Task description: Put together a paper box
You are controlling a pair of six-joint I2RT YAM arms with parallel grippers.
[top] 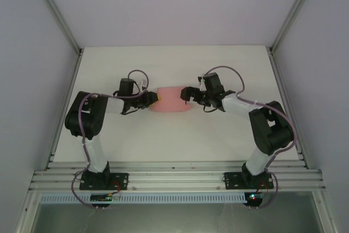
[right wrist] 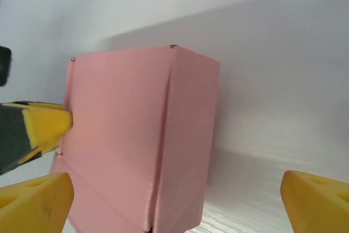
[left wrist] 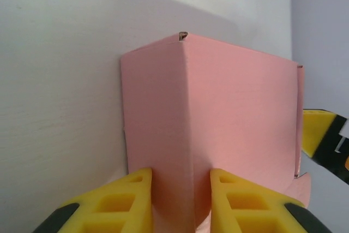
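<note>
1. Left gripper (top: 155,100) is right in on the paper box (top: 174,102), meeting it at its left end in the overhead view.
2. Over to the left wrist camera: the left gripper (left wrist: 180,177) has its two yellow fingers (left wrist: 133,203) drawn in on either side of the upright corner crease. Both press against the pink faces, so that's a pinch on the corner of the box (left wrist: 229,113).
3. Right gripper (top: 186,94) sits at the opposite end of the box, and it's wide open.
4. From the right wrist camera, the right gripper (right wrist: 175,184) shows its fingers spread far apart. One finger (right wrist: 35,203) is low on the left, just beside the pink card. The other, low on the right, is well apart from the box (right wrist: 125,135), with bare worktop (right wrist: 256,189) in between.
5. The box stands folded up as a rectangular shape on the white worktop (top: 174,145), about the middle of it, directly between the two grippers.
6. A seam runs down the pink face in the right wrist view, and a fold line crosses its lower part.
7. Cross-check: a yellow fingertip (right wrist: 52,124) of the left gripper touches the box's left edge in the right wrist view.
8. In the left wrist view, a finger (left wrist: 322,132) of the right gripper sits just beside the far edge.
</note>
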